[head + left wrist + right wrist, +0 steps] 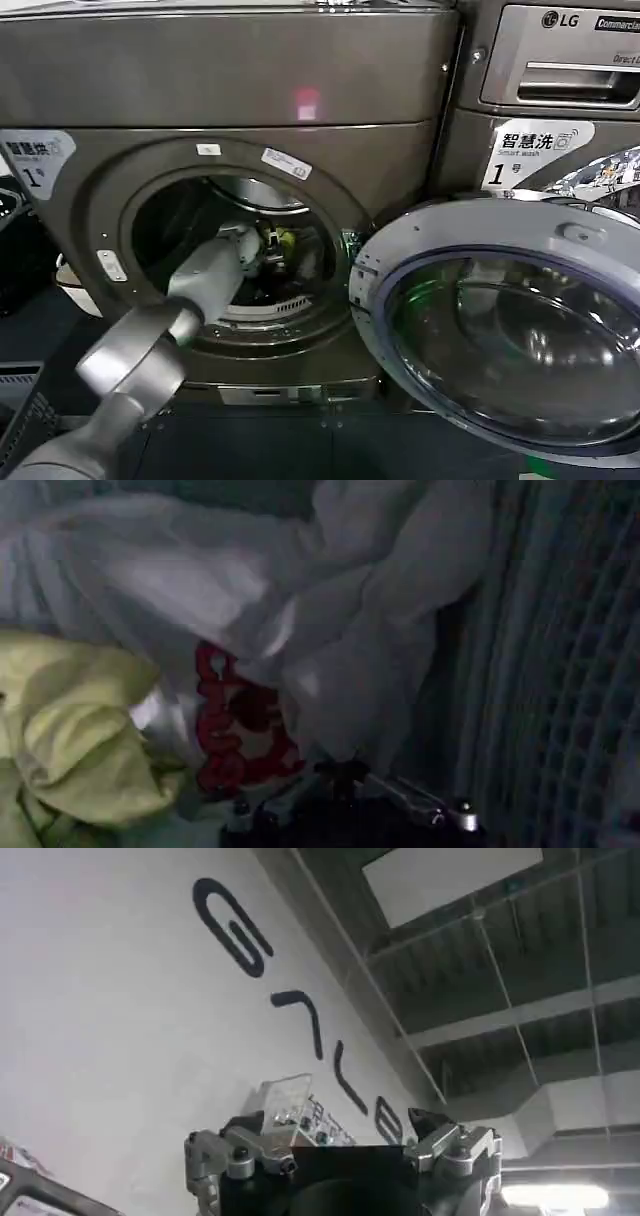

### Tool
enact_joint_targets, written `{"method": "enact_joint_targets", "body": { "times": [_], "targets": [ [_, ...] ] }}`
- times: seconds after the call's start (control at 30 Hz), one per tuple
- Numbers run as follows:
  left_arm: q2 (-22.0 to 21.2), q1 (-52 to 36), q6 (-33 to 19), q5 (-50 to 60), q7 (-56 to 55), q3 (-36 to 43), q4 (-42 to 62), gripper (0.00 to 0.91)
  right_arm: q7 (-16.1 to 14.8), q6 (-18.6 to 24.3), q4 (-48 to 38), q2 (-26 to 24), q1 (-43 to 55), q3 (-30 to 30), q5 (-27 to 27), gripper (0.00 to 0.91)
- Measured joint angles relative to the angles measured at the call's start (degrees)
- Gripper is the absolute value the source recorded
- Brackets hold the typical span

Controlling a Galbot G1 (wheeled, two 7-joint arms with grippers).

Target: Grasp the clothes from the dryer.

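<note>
**Left arm deep in the dryer drum, at the clothes**

The dryer (250,90), a dark bronze-grey front-loader with a white "1" label (33,160) on its upper left, stands with its round door (505,330) swung fully open to the right. To its right sits a silver-grey LG machine (560,60) with its own "1" label.

The left arm (150,350) reaches up from the lower left and passes through the porthole into the metal drum. The left gripper (262,248) is inside the drum, right at the clothes (284,240), of which a patch of lime-green shows just past the wrist. Whether its jaws are apart or together cannot be told from the head view.

In the left wrist view the clothes (250,620) lie very close: pale white fabric heaped and folded, a red printed pattern on the white, and lime-green cloth bunched to one side. The ribbed drum wall (560,680) runs alongside. The gripper's dark hardware sits just at the fabric.

The right gripper (340,1158) is raised, facing a white wall (120,1028) with dark lettering and a ceiling; its jaws stand apart with nothing between them.
</note>
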Motion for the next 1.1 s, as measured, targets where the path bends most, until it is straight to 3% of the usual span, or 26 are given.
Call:
{"method": "enact_joint_targets", "body": {
  "times": [0.4, 0.83, 1.1],
  "targets": [
    [0.78, 3.96, 0.06, -15.68, -14.96, -13.34, -7.54, 0.0, 0.17, 0.01, 0.21, -0.11, 0.55, -0.89, -0.11, 0.907],
    [-1.15, 9.64, -6.16, -24.48, -37.33, -28.01, -12.82, 0.0, 0.18, 0.01, 0.27, -0.53, 1.32, -1.89, -0.26, 0.907],
    [-1.8, 12.93, -12.78, -30.28, -50.52, -34.96, -18.06, 0.0, 0.18, 0.08, 0.46, -0.55, 1.18, -1.99, -0.25, 0.907]
  ]
}}
